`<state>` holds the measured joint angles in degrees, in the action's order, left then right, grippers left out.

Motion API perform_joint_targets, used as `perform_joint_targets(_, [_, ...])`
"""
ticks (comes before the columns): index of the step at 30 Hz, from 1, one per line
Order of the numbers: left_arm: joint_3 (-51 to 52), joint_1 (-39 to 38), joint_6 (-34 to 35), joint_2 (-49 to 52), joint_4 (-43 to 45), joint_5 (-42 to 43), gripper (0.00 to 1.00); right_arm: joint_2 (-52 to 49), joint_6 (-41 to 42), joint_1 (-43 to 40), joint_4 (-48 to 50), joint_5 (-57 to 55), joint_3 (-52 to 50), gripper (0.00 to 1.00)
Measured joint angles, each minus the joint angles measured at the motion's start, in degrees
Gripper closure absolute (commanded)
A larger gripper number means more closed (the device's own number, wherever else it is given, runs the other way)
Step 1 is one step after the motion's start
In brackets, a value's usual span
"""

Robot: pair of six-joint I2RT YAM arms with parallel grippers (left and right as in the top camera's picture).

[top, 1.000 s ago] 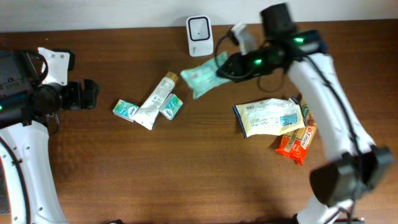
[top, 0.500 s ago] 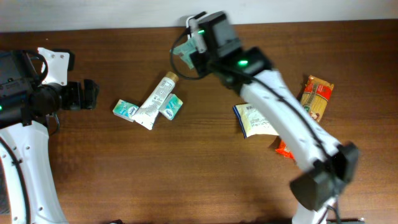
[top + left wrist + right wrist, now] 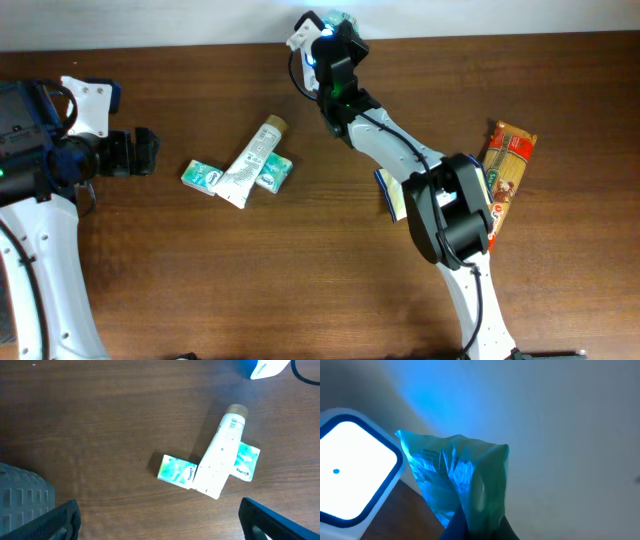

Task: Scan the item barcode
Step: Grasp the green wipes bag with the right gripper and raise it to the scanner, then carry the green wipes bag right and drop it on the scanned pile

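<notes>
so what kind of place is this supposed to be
Probably a mock shop checkout for robot trials: a barcode scanner glowing blue at the far edge of the wooden table, a green packet held beside it, and a toothpaste tube and orange packet lying nearby.

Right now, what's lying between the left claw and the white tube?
A small teal box, touching the tube; from the left gripper to it, bare table. The overhead view shows it.

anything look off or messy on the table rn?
Nothing spilled or damaged. Only untidy bit: the white tube lies slanted across two teal boxes left of centre, partly covering them. The green packet at the lit scanner is crumpled, which may hamper the scan.
</notes>
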<state>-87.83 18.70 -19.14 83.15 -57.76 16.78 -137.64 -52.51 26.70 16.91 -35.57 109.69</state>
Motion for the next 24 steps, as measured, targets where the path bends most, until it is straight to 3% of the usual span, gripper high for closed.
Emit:
perform_joint_targets(14, [0.0, 0.0, 0.0, 0.0, 0.0, 0.0, 0.01, 0.0, -2.1, 1.6, 1.3, 1.3, 0.0, 0.96])
perform_joint_targets(17, [0.0, 0.0, 0.0, 0.0, 0.0, 0.0, 0.01, 0.7, 0.8, 4.9, -5.0, 1.1, 0.0, 0.96])
perform_joint_targets(20, [0.0, 0.0, 0.0, 0.0, 0.1, 0.0, 0.01, 4.8, 9.3, 7.4, -16.8, 4.0, 0.0, 0.96])
perform_joint_targets(24, [0.0, 0.0, 0.0, 0.0, 0.0, 0.0, 0.01, 16.5, 24.2, 7.6, -36.4, 16.1, 0.2, 0.96])
